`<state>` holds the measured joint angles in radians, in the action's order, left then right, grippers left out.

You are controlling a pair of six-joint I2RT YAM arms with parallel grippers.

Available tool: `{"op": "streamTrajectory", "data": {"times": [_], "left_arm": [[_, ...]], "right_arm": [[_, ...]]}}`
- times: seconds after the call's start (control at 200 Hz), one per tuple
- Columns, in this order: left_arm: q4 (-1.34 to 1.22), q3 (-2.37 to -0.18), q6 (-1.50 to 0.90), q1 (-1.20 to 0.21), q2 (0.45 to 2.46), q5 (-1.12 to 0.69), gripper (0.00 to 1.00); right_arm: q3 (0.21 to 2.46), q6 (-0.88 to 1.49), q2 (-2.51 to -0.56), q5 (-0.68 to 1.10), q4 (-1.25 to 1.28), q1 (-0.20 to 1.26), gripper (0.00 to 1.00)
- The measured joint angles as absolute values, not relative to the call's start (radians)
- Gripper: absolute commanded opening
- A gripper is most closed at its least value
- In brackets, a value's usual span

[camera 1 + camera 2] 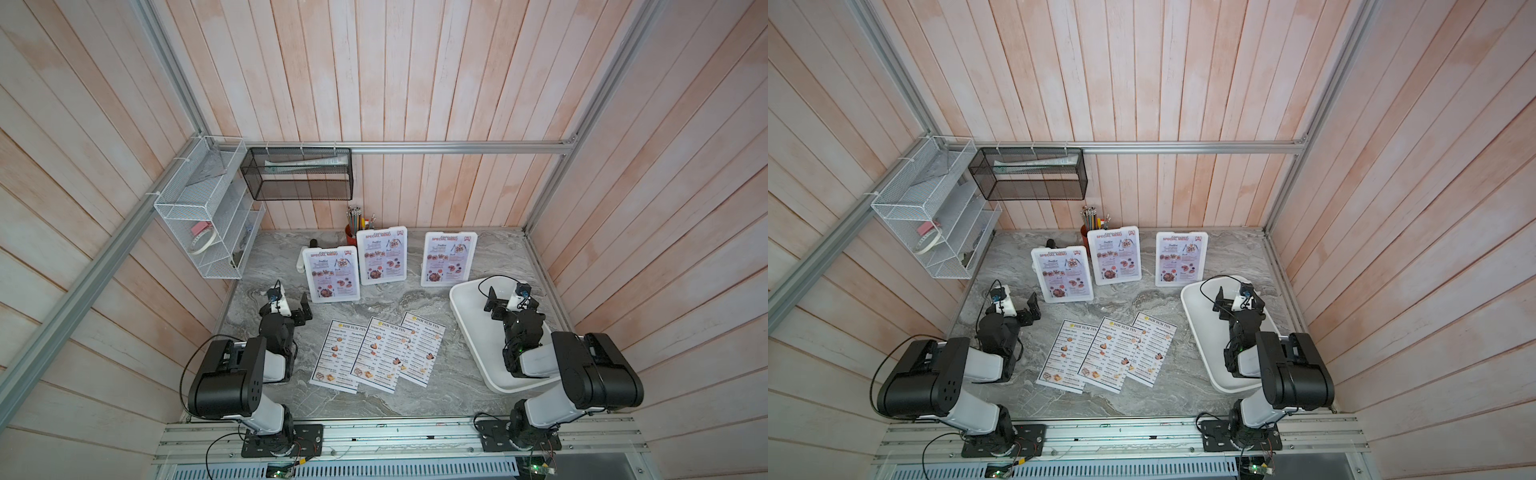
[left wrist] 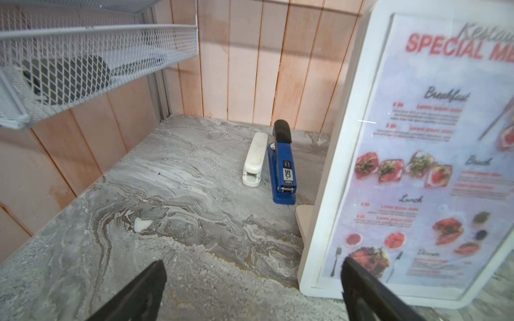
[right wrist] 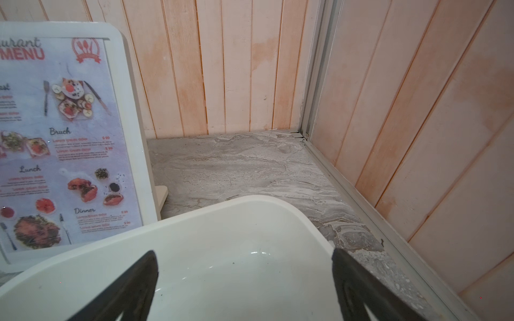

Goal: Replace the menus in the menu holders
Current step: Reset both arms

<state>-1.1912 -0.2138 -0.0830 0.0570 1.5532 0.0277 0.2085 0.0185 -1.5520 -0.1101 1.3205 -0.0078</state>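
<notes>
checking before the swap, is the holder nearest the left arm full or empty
Full: the menu holder frames a lilac SPECIAL MENU sheet, plain in the left wrist view.

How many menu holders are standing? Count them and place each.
3: left holder furthest forward, middle holder before the pencil cup, right holder behind the tray. None apparently hidden.

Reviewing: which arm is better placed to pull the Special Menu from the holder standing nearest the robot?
Left, likely. The left tool is open beside that holder, with nothing between them. The right tool sits over the white tray, farther off.
</notes>
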Motion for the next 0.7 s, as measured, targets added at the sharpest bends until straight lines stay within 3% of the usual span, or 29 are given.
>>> {"op": "streamTrajectory", "data": {"times": [0.7], "left_arm": [[-1.216,-0.235,-0.071,0.03,1.554,0.086,1.0]], "right_arm": [[0.167,0.003,-1.553,-0.085,1.393,-0.007,0.98]]}}
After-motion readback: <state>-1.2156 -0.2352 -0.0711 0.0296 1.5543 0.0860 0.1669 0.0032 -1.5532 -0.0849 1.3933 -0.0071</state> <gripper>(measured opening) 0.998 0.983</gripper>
